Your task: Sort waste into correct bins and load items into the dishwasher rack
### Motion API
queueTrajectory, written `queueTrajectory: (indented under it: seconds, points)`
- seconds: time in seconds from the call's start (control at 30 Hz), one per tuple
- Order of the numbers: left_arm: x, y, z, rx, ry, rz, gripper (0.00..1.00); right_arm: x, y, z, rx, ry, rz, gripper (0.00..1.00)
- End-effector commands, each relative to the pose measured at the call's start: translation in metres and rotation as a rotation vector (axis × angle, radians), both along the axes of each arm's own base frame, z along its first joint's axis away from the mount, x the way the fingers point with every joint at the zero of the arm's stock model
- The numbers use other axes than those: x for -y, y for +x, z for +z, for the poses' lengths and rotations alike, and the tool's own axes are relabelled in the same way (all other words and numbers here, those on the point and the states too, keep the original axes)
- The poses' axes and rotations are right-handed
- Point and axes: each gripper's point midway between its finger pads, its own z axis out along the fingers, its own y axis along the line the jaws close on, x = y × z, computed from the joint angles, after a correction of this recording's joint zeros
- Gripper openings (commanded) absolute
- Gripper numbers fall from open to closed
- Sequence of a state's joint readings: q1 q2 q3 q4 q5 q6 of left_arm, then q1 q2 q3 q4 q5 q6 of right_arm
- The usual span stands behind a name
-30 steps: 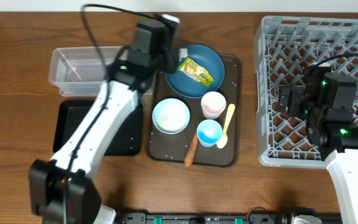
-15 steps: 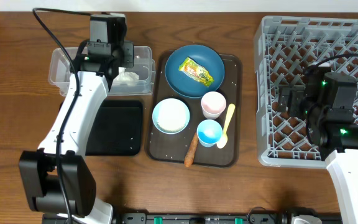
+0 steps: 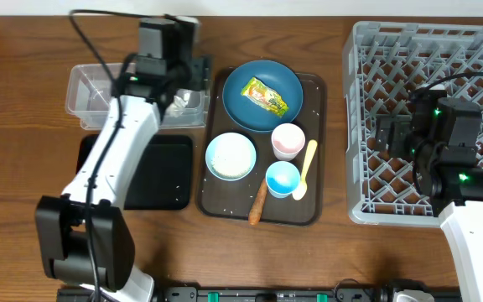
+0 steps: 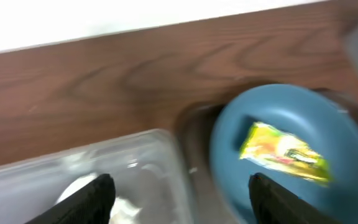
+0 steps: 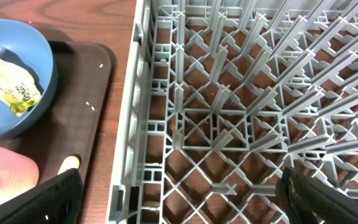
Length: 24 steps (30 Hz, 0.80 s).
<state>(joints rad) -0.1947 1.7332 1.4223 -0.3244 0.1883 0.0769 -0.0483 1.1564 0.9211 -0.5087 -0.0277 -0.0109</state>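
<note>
My left gripper [image 3: 187, 84] [image 4: 182, 200] hangs open over the right end of the clear tub [image 3: 107, 92] [image 4: 135, 163], and the crumpled white tissue [image 4: 79, 186] lies in the tub under it. The dark-blue bowl [image 3: 262, 94] [image 4: 291, 124] holds the yellow-green wrapper [image 3: 265, 95] [image 4: 284, 150]. On the brown tray [image 3: 313, 201] are the white bowl [image 3: 231, 156], pink cup [image 3: 288, 140], blue cup [image 3: 282, 178], yellow spoon [image 3: 305, 168] and carrot stick [image 3: 258, 203]. My right gripper [image 3: 388, 134] [image 5: 185, 199] is open over the grey rack [image 3: 443, 50] [image 5: 229, 112], empty.
The black tray [image 3: 153, 176] lies in front of the clear tub, empty. White crumbs dot the brown tray [image 5: 86, 93]. The rack's left wall [image 5: 132, 124] stands close beside the brown tray's right edge.
The left gripper carried the tissue from above the blue bowl to the clear tub, then opened and let it drop in. It has since shifted slightly right. The right arm has stayed still.
</note>
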Motion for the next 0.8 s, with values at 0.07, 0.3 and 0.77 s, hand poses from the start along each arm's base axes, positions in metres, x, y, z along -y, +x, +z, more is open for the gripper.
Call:
queueTrajectory:
  seconds: [0.07,0.3,0.77]
  points:
    - [0.048,0.000,-0.014,0.010,-0.014,-0.123,0.75,-0.007,0.004,0.009,0.019,0.008,0.017,0.99]
    - [0.083,0.007,-0.068,-0.044,0.000,-0.184,0.76,-0.007,0.003,0.008,0.018,0.008,0.017,0.99]
    - [0.097,0.019,-0.144,-0.107,0.015,-0.199,0.76,-0.007,0.002,0.007,0.011,0.009,0.017,0.99]
